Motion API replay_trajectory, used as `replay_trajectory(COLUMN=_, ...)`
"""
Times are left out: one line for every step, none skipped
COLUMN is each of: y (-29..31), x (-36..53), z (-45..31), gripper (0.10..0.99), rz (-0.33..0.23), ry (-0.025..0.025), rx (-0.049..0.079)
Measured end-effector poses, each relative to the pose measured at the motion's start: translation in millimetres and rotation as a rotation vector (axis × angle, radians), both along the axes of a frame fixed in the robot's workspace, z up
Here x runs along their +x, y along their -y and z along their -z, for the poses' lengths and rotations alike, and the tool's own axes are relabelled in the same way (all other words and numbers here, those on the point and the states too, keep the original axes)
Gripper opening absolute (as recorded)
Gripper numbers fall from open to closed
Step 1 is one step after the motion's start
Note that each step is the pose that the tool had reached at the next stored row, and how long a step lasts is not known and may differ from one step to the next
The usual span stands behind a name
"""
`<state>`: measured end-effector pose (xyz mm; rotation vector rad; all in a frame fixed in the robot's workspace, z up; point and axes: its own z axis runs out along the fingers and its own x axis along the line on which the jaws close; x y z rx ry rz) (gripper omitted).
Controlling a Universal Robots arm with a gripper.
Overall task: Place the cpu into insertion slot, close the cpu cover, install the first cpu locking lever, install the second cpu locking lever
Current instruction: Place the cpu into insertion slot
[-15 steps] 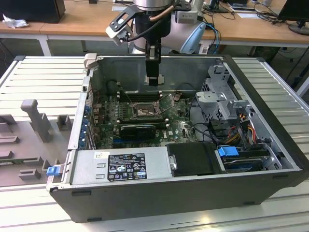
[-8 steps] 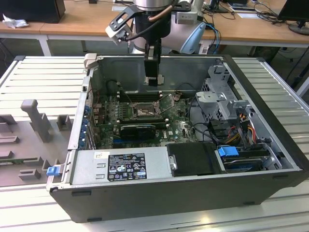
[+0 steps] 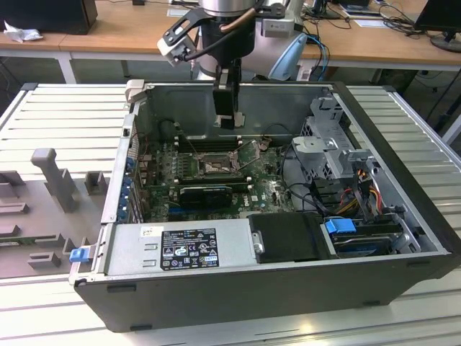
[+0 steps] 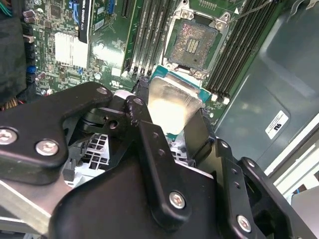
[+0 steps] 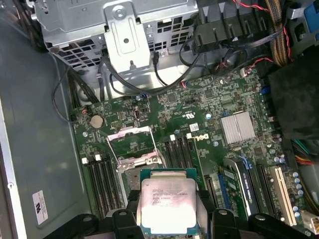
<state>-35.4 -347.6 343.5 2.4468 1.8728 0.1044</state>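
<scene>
Aloft inside the open case, the gripper hangs over the board, apart from the slot and farther from the case's far wall than the slot is. Its jaws pinch the cpu by two opposite edges, one jaw on each side (both wrist views show the grip). The chip is held roughly level, its pale metal face turned up toward the cameras, and touches nothing but the jaws.

The slot lies beyond the chip's leading edge. Its middle is bare, the contact field exposed within a metal surround. The cover stands open beside that surround.

Long black memory slots flank the slot on two sides, and the chip hangs over the bank nearest it. A finned heatsink sits farther from the slot, past that bank. A perforated drive cage stands past the ends of the memory slots.
</scene>
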Motion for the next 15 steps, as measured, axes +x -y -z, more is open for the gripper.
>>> replay_trajectory(y=0.0, x=0.0, z=0.1, gripper=0.529, rz=0.005, ry=0.0, rx=0.0)
replay_trajectory(y=0.0, x=0.0, z=0.2, gripper=0.529, rz=0.011, ry=0.0, rx=0.0)
replay_trajectory(y=0.0, x=0.0, z=0.3, gripper=0.529, rz=0.016, ry=0.0, rx=0.0)
replay_trajectory(y=0.0, x=0.0, z=0.4, gripper=0.529, rz=0.021, ry=0.0, rx=0.0)
replay_trajectory(y=0.0, x=0.0, z=0.4, gripper=0.529, rz=0.025, ry=-0.0001, rx=0.0)
replay_trajectory(y=0.0, x=0.0, z=0.4, gripper=0.529, rz=0.032, ry=0.0, rx=0.0)
replay_trajectory(y=0.0, x=0.0, z=0.4, gripper=0.529, rz=0.037, ry=0.0, rx=0.0)
replay_trajectory(y=0.0, x=0.0, z=0.5, gripper=0.529, rz=0.045, ry=0.0, rx=0.0)
replay_trajectory(y=0.0, x=0.0, z=0.6, gripper=0.529, rz=0.051, ry=0.0, rx=0.0)
replay_trajectory(y=0.0, x=0.0, z=0.6, gripper=0.529, rz=0.056, ry=0.0, rx=0.0)
replay_trajectory(y=0.0, x=0.0, z=0.7, gripper=0.529, rz=0.063, ry=0.0, rx=0.0)
replay_trajectory(y=0.0, x=0.0, z=0.7, gripper=0.529, rz=0.068, ry=0.0, rx=0.0)
replay_trajectory(y=0.0, x=0.0, z=0.9, gripper=0.529, rz=0.08, ry=0.0, rx=0.0)
replay_trajectory(y=0.0, x=0.0, z=1.0, gripper=0.529, rz=0.088, ry=0.0, rx=0.0)
replay_trajectory(y=0.0, x=0.0, z=1.2, gripper=0.529, rz=0.105, ry=0.0, rx=0.0)
